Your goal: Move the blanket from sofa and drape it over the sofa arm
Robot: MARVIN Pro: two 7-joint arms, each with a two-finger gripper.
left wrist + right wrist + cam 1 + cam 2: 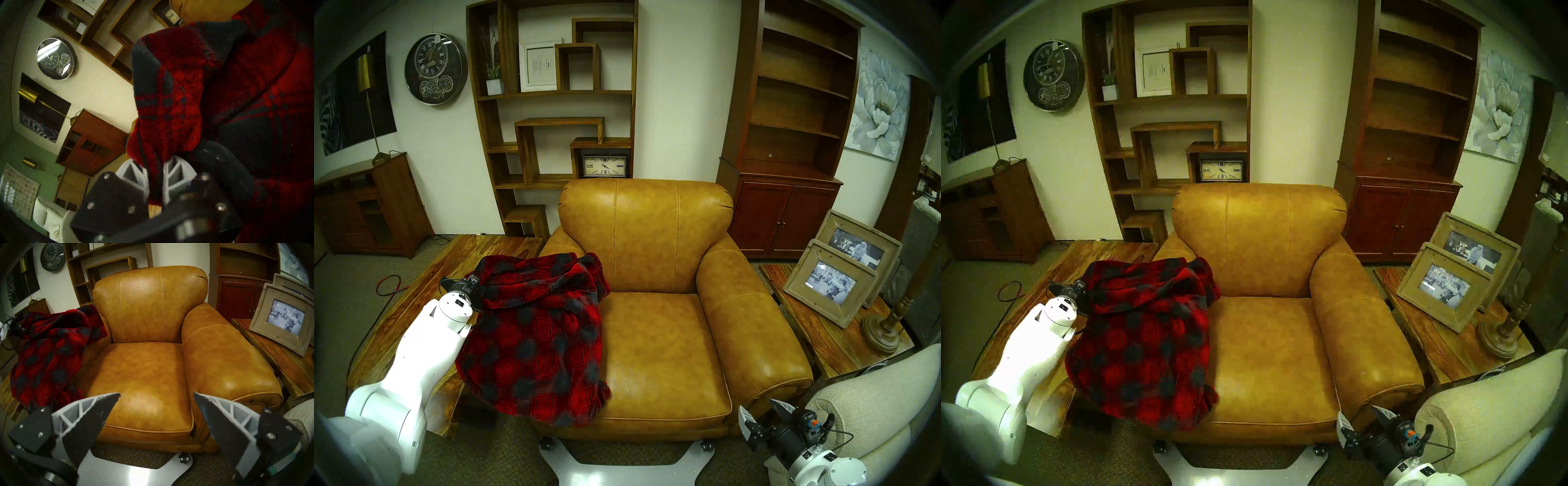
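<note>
The red and dark plaid blanket (534, 339) (1141, 346) (45, 353) lies bunched over the left-hand sofa arm (558, 246) (1171, 249), hanging down its front and covering most of it. My left gripper (480, 292) (1085, 297) (155, 169) is shut on a fold of the blanket (220, 84) at its outer edge, beside the arm. The seat of the caramel leather sofa (653, 339) (1263, 339) (144, 370) is bare. My right gripper (763, 412) (1365, 418) (156, 394) stands open and holds nothing, low at the sofa's front right corner.
A low wooden table (449, 258) stands left of the sofa, with a red cable (387, 285) on the carpet beyond. On the right, a side table holds picture frames (833, 285) and a lamp base (880, 332). A cream fabric seat (873, 407) is close behind my right arm.
</note>
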